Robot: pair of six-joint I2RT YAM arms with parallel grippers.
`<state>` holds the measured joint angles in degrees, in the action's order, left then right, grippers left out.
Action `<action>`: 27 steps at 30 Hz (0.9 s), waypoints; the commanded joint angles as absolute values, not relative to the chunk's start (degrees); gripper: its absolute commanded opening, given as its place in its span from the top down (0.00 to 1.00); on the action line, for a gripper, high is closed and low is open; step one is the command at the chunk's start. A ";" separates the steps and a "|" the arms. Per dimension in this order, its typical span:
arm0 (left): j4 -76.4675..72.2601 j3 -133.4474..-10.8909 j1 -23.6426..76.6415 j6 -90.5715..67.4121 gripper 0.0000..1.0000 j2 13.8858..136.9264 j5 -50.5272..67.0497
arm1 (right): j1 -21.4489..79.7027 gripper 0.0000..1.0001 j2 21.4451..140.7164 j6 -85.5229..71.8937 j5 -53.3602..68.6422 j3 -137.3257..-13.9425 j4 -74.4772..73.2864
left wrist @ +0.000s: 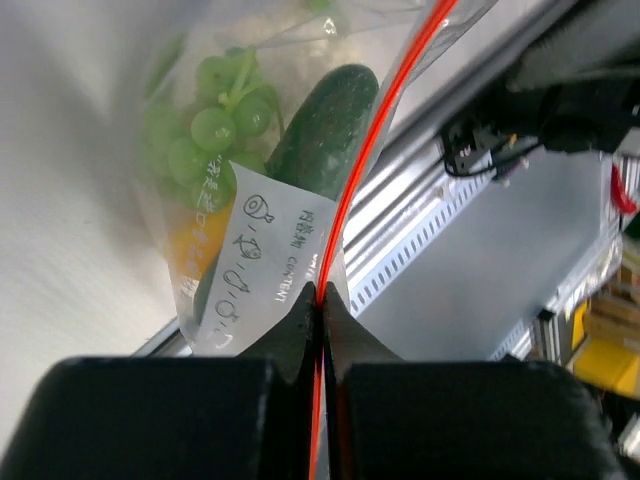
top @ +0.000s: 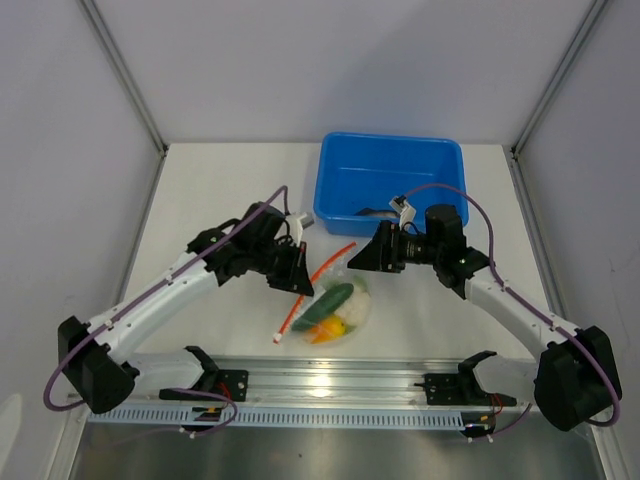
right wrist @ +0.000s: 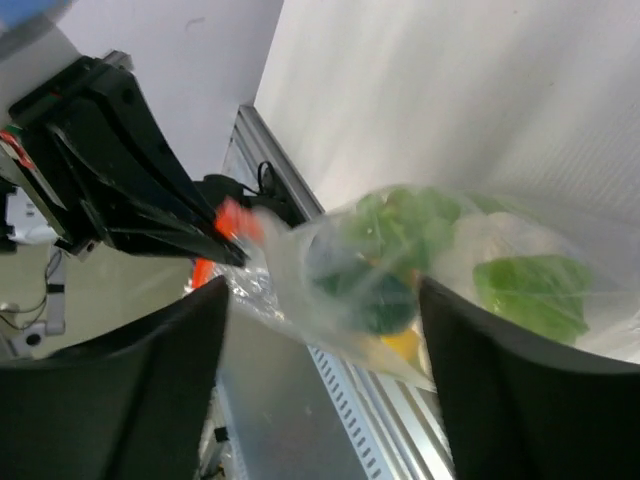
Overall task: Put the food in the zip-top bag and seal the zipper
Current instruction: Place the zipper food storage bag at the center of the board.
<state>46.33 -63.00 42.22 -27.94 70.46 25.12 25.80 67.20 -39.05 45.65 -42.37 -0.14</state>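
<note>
The clear zip-top bag (top: 340, 305) hangs from my left gripper above the table between the arms with the food inside: dark green cucumber (top: 333, 300), orange-yellow mango (top: 328, 328), white cauliflower (top: 358, 290). The orange-red zipper (top: 315, 285) runs along its left edge. My left gripper (top: 300, 278) is shut on the zipper (left wrist: 345, 200); its view shows the cucumber (left wrist: 320, 130), the green pea-like cluster (left wrist: 205, 130) and the mango (left wrist: 195, 240) through the plastic. My right gripper (top: 368, 255) is open at the bag's far end. In its view (right wrist: 322, 290) the blurred bag (right wrist: 400, 270) and cauliflower leaves (right wrist: 530, 285) lie ahead of the spread fingers.
A blue bin (top: 385, 142) stands at the back right, just behind my right gripper. An aluminium rail (top: 330, 385) runs along the near table edge. White walls close the table on the left, right and back.
</note>
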 commanded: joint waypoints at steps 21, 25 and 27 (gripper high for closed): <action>50.63 -60.65 4.67 -20.57 1.00 69.78 16.00 | 25.22 0.05 66.10 -31.91 43.42 -47.37 -11.07; 45.54 -59.42 0.28 -20.65 0.99 71.89 14.94 | 24.96 0.05 65.57 -31.29 43.33 -47.64 -13.52; 43.25 -59.94 0.18 -20.57 0.99 74.35 14.77 | 24.79 0.05 65.22 -31.29 43.42 -47.90 -14.50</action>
<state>49.36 -59.68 1.41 -21.82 72.31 16.51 25.19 67.20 -32.71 43.77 -45.41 -12.49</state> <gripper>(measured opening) 0.006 0.951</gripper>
